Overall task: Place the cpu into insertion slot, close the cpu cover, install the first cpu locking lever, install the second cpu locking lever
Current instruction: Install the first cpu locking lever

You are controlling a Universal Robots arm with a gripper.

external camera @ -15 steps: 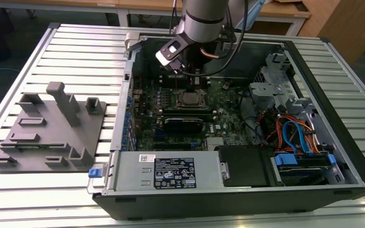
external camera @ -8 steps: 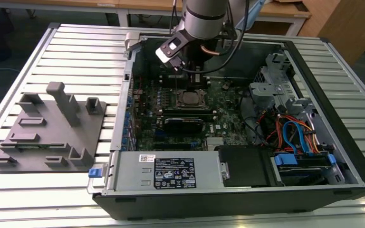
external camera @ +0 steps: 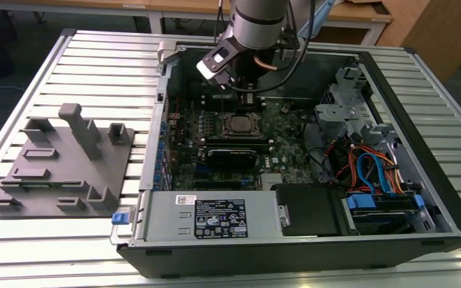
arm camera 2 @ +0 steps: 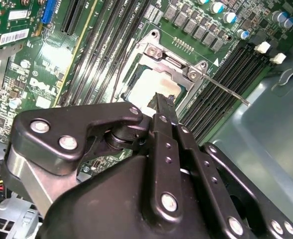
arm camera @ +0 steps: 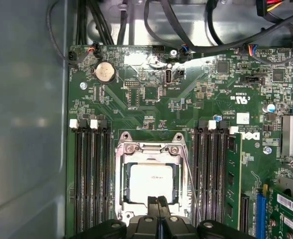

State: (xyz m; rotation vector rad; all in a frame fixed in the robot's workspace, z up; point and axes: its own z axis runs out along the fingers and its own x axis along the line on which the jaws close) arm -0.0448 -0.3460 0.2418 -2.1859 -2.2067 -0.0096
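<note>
Slatted tabletop (external camera: 94, 60) is carrying the computer case (external camera: 295, 255); inside, the gripper (arm camera: 158, 200), jaws pressed together empty, is hanging over the cpu (arm camera: 151, 179) sitting in the insertion slot (arm camera: 149, 144) beneath the lowered cpu cover (arm camera: 120, 184).

Just ahead of the pincer (arm camera: 158, 201), smooth black with shiny rivets, the cpu (arm camera: 151, 180) has a matt silver-grey metal top. The cpu cover (arm camera: 148, 148) around it is bright bare metal. The circuit board (arm camera: 186, 104) is glossy green.
</note>
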